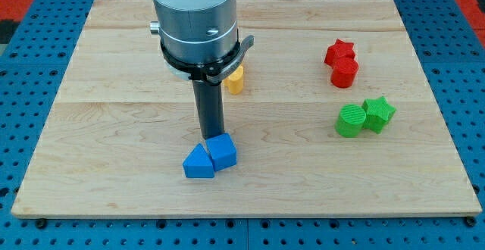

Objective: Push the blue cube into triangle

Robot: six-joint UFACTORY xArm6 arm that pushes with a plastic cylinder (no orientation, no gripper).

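Observation:
A blue cube (223,151) sits on the wooden board, touching a blue triangle block (198,163) at its lower left. My tip (210,138) stands right at the cube's upper left edge, just above the triangle block. The dark rod rises from there to the large grey arm body at the view's top.
A yellow block (236,81) lies partly hidden behind the arm. A red star (339,52) and a red cylinder (345,73) touch at the upper right. A green cylinder (350,121) and a green star (377,114) sit together at the right. The board (114,129) ends in a blue pegboard surround.

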